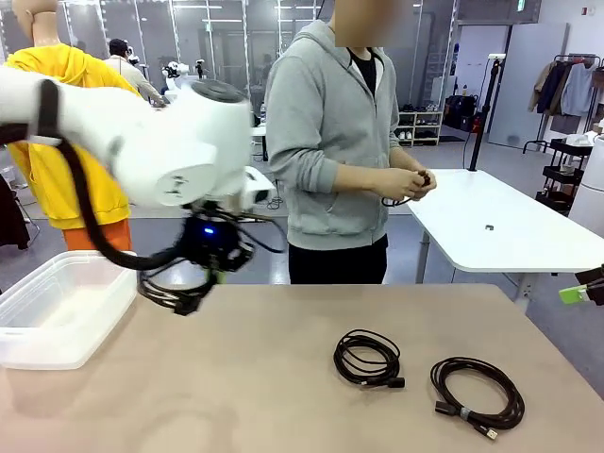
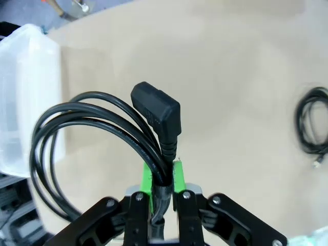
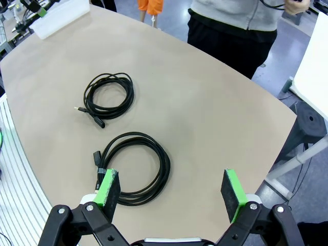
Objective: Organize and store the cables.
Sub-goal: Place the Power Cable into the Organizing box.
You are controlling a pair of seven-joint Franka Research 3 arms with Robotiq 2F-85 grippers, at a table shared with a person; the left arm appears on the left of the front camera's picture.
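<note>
The left tool [image 2: 163, 179] is pinching a coiled cable [image 2: 155, 110] between its green pads, close under the angled plug. It hangs in the air over the bench [image 1: 283, 396], just beside the clear plastic bin [image 1: 38, 330] at the bench's left edge.

The loops sag loose to one side, and a grey tie wraps the bundle at the pads. If the tool lets go short of the bin or low across its rim, a loop would likely catch the rim and leave the cable draped half outside. The bin looks light, so a snagged loop might also drag it.

The right tool [image 3: 171, 187] is spread wide and holds nothing. It hovers out at the bench's right side, to the right of the larger coil [image 3: 136, 169]. The smaller coil [image 3: 107, 95] lies apart from it, toward the middle of the near edge. Both lie flat, so a pinch may take one strand and pull the winding open.

At the far edge the person's hands [image 1: 408, 181] hold another cable. Passing it over could cross the left arm's way.
</note>
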